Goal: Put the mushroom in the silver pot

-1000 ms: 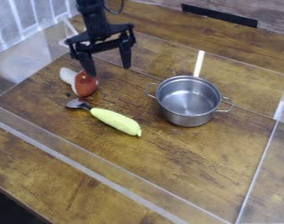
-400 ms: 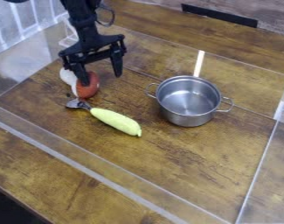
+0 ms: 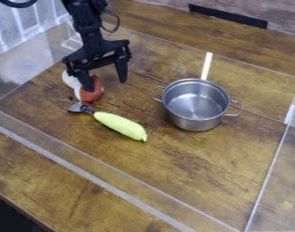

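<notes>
The mushroom (image 3: pixel 86 86) lies on its side at the left of the wooden table, reddish-brown cap toward me, whitish stem toward the back. My black gripper (image 3: pixel 96 72) hangs open directly over it, one finger to its left and one to its right, tips near the cap; I cannot tell if they touch. The silver pot (image 3: pixel 194 101) stands upright and empty to the right of centre, two small handles at its sides, well apart from the gripper.
A yellow-green elongated vegetable (image 3: pixel 121 125) lies diagonally in front of the mushroom, with a small metal piece (image 3: pixel 79 108) at its left end. Clear acrylic walls (image 3: pixel 137 190) border the work area. A white stick (image 3: pixel 207 65) stands behind the pot.
The gripper has moved left and down from behind the mushroom to straddle it, staying open. The mushroom, vegetable and pot have not moved.
</notes>
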Robot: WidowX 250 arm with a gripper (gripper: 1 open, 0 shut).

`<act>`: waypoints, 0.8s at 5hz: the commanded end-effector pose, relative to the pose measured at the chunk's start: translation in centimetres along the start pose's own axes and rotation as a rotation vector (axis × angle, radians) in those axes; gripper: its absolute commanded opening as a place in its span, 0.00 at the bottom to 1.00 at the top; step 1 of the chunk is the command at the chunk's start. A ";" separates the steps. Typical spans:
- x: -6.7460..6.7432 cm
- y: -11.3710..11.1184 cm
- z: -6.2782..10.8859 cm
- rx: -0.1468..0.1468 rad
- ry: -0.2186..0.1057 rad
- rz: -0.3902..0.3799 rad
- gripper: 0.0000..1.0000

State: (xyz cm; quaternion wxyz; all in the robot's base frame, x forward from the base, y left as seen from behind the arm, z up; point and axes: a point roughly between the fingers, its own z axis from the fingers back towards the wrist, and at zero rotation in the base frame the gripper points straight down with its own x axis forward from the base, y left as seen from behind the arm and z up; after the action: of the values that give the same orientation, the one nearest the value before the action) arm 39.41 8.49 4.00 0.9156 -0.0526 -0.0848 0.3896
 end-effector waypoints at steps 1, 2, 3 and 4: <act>0.2 0.9 -0.8 0.021 -0.006 0.010 0.00; 0.3 0.9 -1.0 0.023 -0.006 0.013 0.00; 0.5 0.2 1.0 -0.003 -0.009 0.024 0.00; 0.6 -0.5 3.0 -0.027 -0.015 0.031 0.00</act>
State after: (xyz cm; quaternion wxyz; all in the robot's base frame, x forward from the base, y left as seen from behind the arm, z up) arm 39.19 8.17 4.30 0.9114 -0.0581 -0.0619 0.4026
